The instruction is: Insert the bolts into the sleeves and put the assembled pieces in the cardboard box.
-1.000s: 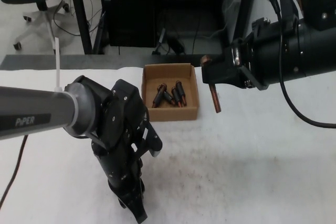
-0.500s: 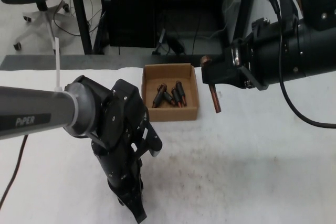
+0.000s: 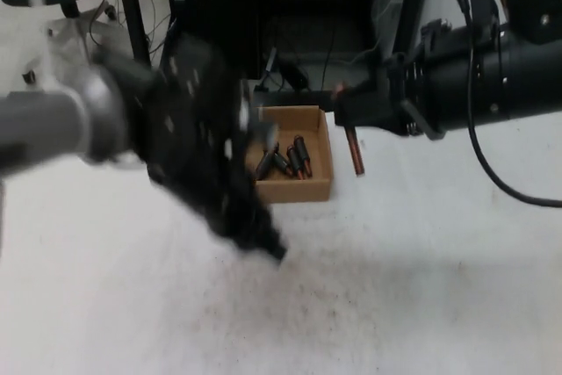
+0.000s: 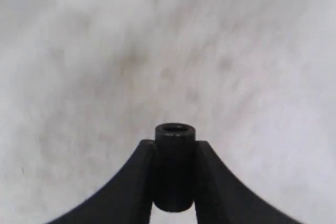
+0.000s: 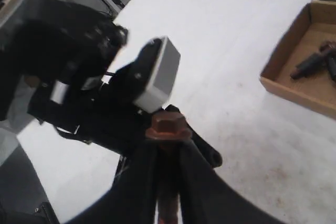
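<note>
One sleeve (image 4: 175, 174) inside left tool (image 4: 175, 146)

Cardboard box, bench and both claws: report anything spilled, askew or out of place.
Nothing stands out. The assembled pieces lie inside the cardboard box, with none seen spilled on the bench. The left claw grips a sleeve squarely, open end showing. The right claw holds a bolt head-up beside the box.

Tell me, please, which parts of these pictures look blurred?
High view: the left arm is smeared by motion, while the bolt and box are crisp. Left wrist view: the sleeve is clear, the bench behind it soft. Right wrist view: the left arm is smeared, the bolt head fairly clear.
</note>
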Action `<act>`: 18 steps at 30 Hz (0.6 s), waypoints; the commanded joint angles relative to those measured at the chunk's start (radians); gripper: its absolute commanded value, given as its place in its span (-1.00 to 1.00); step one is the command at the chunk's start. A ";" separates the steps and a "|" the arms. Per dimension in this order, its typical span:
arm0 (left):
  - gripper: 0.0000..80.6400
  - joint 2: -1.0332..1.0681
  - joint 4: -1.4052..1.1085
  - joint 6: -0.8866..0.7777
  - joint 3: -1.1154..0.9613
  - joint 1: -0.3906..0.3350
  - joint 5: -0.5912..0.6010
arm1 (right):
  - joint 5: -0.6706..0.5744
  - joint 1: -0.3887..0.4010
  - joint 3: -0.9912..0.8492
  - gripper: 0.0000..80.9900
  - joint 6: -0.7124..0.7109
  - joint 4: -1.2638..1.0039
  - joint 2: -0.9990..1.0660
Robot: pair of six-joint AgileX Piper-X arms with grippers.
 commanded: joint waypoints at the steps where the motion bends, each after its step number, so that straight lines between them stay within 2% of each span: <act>1: -0.99 -0.147 -0.153 -0.052 -0.069 0.002 0.059 | -0.031 -0.024 -0.004 -0.98 0.031 -0.092 -0.031; 5: -0.99 -0.269 -0.269 -0.078 -0.068 0.012 0.071 | -0.054 -0.078 -0.004 -0.98 0.107 -0.257 -0.054; 7: -0.99 -0.305 -0.303 -0.119 -0.067 0.011 0.141 | -0.106 -0.090 -0.004 -0.98 0.139 -0.359 -0.055; 10: -0.99 -0.323 -0.320 -0.129 -0.067 0.011 0.310 | -0.168 -0.081 -0.004 -0.98 0.145 -0.511 -0.055; 14: -0.99 -0.337 -0.336 -0.159 -0.041 0.011 0.472 | -0.199 -0.060 -0.004 -0.98 0.145 -0.657 -0.055; 18: -1.00 -0.397 -0.406 -0.214 0.032 0.011 0.486 | -0.212 -0.044 -0.004 -0.98 0.145 -0.724 -0.055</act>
